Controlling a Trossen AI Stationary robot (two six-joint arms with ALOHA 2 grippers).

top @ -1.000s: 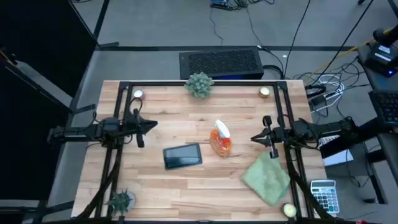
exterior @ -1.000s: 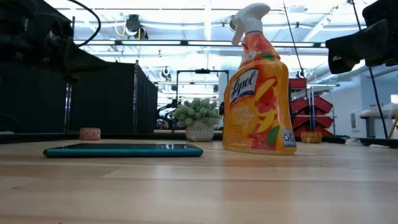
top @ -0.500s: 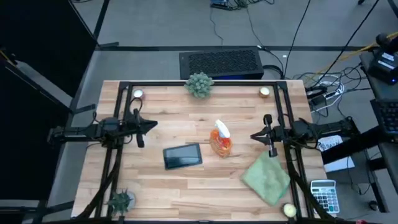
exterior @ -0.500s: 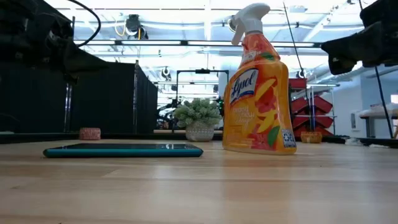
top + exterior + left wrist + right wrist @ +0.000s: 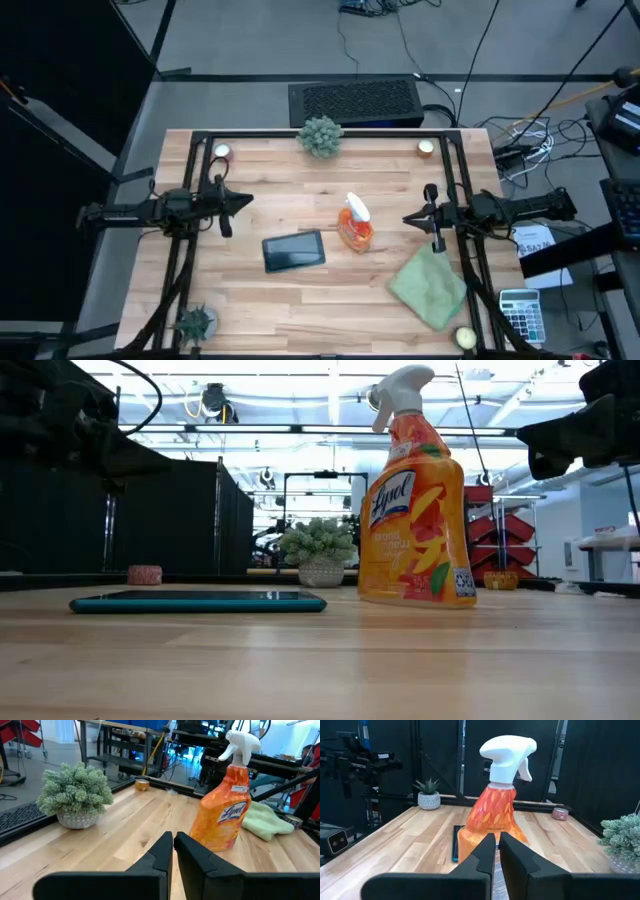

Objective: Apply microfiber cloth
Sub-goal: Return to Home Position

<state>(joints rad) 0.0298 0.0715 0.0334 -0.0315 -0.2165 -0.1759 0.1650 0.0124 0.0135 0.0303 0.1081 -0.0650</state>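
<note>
Both arms as I see them from above. The left gripper (image 5: pixel 247 200) hangs over the table's (image 5: pixel 270 170) left side, fingers pressed together on nothing. The right gripper (image 5: pixel 409 220) hangs at the right side, likewise clenched and empty. The microfiber cloth (image 5: pixel 430 285) lies rumpled by the near right corner, just near of the right gripper. The spray bottle (image 5: pixel 354 226) and tablet (image 5: pixel 294 251) hold the centre, and a potted plant and two candles stand in the far half.

We see a robotics lab: beyond the left end effector (image 5: pixel 173 837) stand metal workbenches (image 5: pixel 107 742), red racks (image 5: pixel 505 525) and cables (image 5: pixel 525 135).
</note>
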